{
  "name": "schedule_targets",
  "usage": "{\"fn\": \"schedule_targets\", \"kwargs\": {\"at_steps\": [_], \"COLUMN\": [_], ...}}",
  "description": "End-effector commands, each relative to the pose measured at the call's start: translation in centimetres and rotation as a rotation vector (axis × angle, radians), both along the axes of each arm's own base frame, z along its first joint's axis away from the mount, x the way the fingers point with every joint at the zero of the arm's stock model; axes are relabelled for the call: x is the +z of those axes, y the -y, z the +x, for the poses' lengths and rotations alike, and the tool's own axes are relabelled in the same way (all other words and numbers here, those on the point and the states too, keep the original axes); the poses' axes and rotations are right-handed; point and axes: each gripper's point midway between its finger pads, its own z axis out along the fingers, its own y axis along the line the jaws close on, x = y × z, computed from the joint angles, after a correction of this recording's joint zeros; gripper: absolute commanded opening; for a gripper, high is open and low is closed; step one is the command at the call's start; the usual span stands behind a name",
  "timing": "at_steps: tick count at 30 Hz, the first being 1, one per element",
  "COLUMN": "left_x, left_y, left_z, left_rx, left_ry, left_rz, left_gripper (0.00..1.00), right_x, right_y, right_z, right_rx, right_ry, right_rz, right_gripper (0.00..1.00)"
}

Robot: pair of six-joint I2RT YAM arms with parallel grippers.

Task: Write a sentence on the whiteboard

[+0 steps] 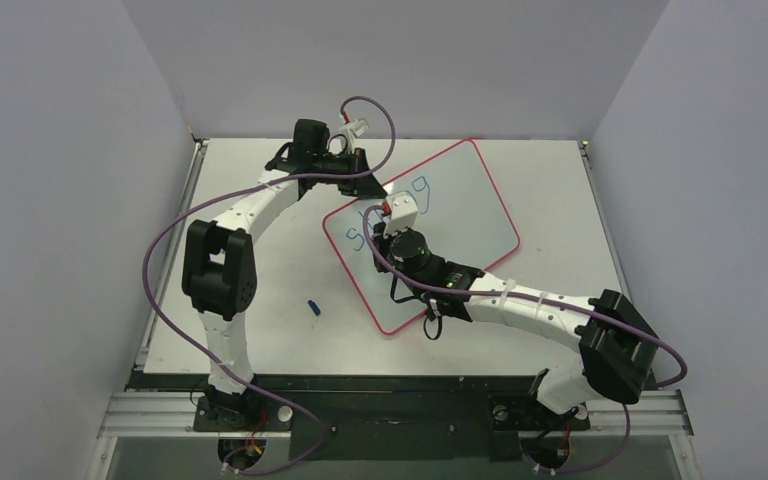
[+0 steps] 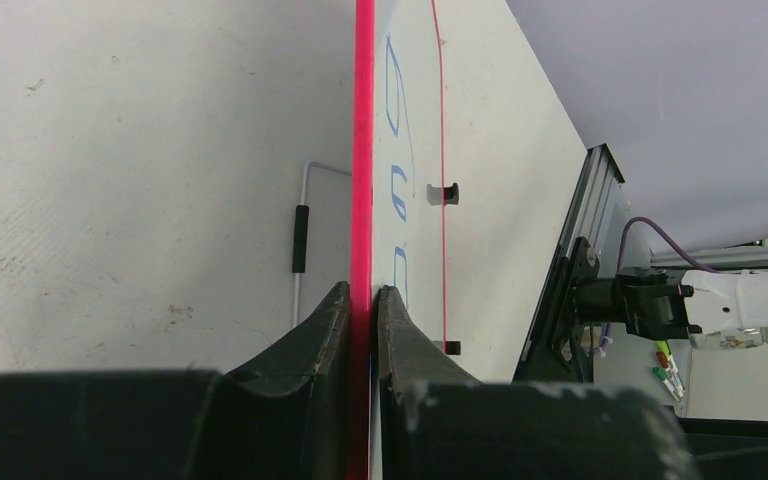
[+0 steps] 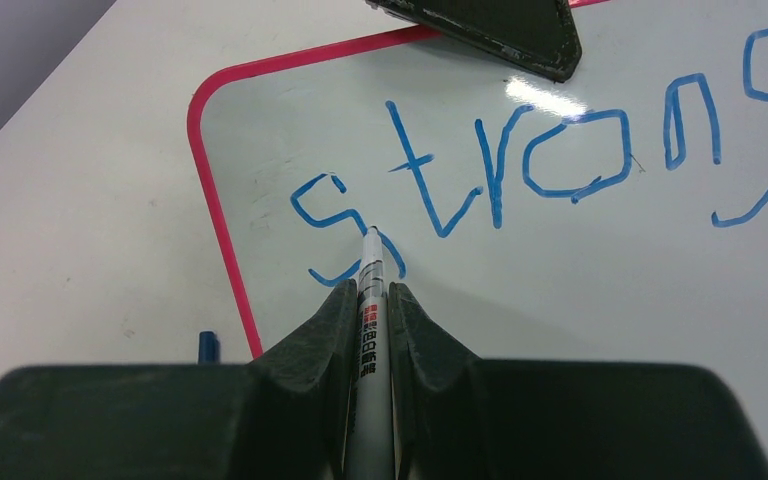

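Right wrist — right hand (image 3: 372, 293) grips marker (image 3: 368, 350), tip beside sentence (image 3: 490, 170) on whiteboard (image 3: 580, 290).

Glossy smooth whiteboard (image 3: 580, 300), matt scuffed table (image 2: 110, 150), marker (image 3: 368, 340) barrel seemingly plastic

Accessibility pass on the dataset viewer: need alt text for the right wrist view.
The right gripper, shut on a marker, holds its tip at the whiteboard beside the s of "strong", written in blue. The board's red-pink rim curves at left, and a small blue object lies on the table beyond it.
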Motion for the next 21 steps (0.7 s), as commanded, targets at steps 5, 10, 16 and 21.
{"fn": "schedule_targets", "kwargs": {"at_steps": [5,10,16,21], "left_x": [3.7,3.7,3.8,3.8], "left_y": [0.7,0.7,0.7,0.7], "left_z": [-1.0,-1.0,-1.0,-1.0], "left_rx": [-0.064,-0.064,-0.064,-0.062], "left_ry": [0.137,0.136,0.139,0.139], "left_rz": [-0.037,-0.038,-0.038,-0.036], "left_gripper": [0.00,0.00,0.00,0.00], "right_x": [-2.5,-2.4,-4.2,-5.3], "right_y": [-0.9,-0.4,0.4,1.5], "right_z": [-1.1,-1.8,-2.8,-3.3], "right_rx": [0.044,0.046,0.041,0.019], "right_ry": [-0.060,-0.062,-0.087,-0.101], "right_rz": [-0.049,-0.060,-0.092,-0.105], "right_gripper": [0.00,0.00,0.00,0.00]}}
